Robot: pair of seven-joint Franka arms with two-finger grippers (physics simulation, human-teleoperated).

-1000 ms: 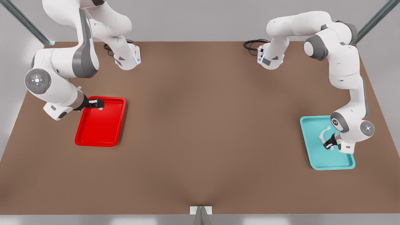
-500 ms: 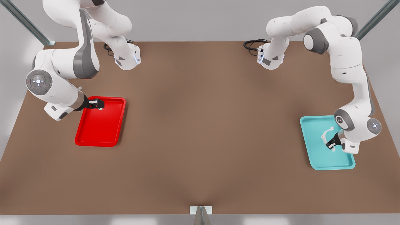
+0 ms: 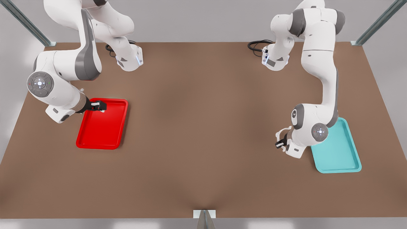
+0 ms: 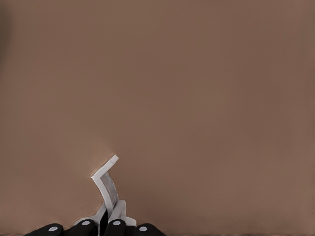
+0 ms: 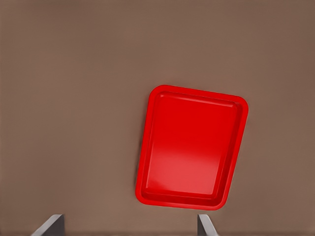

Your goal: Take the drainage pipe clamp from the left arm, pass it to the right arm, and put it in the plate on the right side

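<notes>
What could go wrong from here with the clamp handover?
1. The left gripper pinches the clamp near one end, and most of the thin strip sticks out past the fingers; it could twist or slip during the carry.
2. The right gripper hangs open over the red plate, far across the table; a misaligned meeting could drop the clamp.

Looks like a bare robot test cell, lab style: plain brown counter [image 3: 197,133], grey walls, metal struts [image 3: 25,22] in the upper corners, two white arms bolted at the back edge with cables [image 3: 257,46] coiled by their bases, nothing homey anywhere.
</notes>
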